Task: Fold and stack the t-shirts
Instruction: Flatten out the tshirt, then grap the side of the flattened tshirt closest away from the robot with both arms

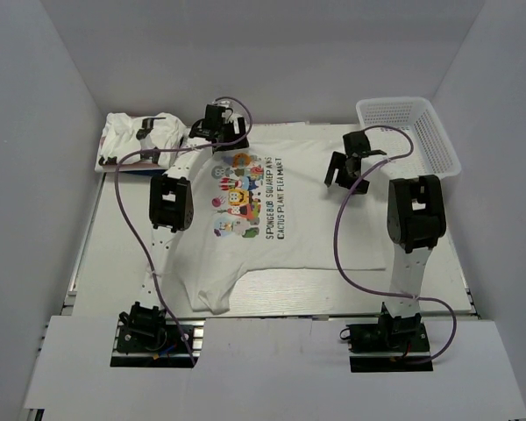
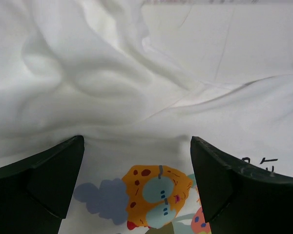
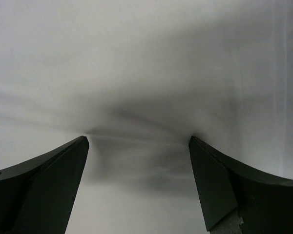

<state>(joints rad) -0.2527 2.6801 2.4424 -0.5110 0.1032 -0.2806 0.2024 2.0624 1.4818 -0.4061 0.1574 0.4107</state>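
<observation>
With left gripper [image 1: 218, 137] and right gripper [image 1: 340, 174] spread over the cartoon-print t-shirt [image 1: 280, 241], pinch its far edge together, lift evenly, fold nearward.

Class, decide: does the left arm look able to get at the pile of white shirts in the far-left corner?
Probably yes: the left gripper, open over the printed t-shirt, sits close beside the pile of white shirts, with nothing between.

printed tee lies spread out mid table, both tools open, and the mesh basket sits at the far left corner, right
Not quite. The top external view shows the mesh basket at the far right corner; the far left corner holds folded t-shirts. The rest is right.
</observation>
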